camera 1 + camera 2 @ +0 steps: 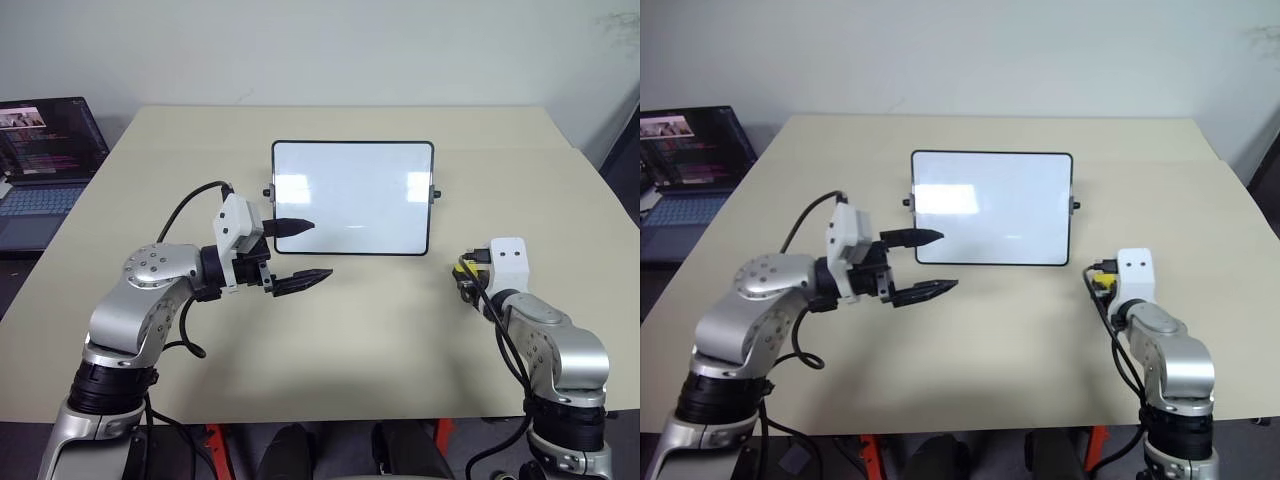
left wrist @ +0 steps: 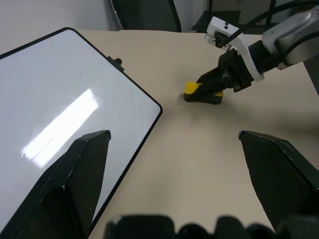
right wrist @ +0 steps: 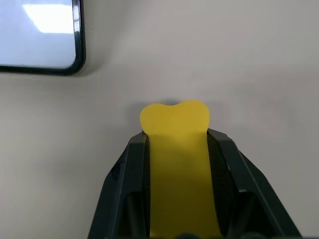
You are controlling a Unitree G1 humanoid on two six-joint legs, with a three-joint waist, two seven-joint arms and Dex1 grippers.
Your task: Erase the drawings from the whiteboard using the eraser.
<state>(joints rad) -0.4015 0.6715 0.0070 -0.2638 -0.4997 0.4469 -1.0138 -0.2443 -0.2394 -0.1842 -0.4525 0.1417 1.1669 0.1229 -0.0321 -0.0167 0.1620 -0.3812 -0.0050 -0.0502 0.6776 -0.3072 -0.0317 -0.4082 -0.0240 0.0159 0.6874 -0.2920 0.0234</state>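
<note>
Nearest you, your left gripper (image 1: 297, 254) hovers with its jaws spread wide and empty at the near-left corner of the whiteboard (image 1: 352, 197), probably parked there to steady the board. The board stands mid-table, and its surface looks clean, though glare could hide faint drawings. Your right gripper (image 2: 215, 87) is clamped on the yellow eraser (image 3: 175, 164), which sits low on the table off the board's right side, about to be let go.

Office-like room: beige table (image 1: 330, 330), open laptop (image 1: 45, 165), plain wall (image 1: 320, 50).
</note>
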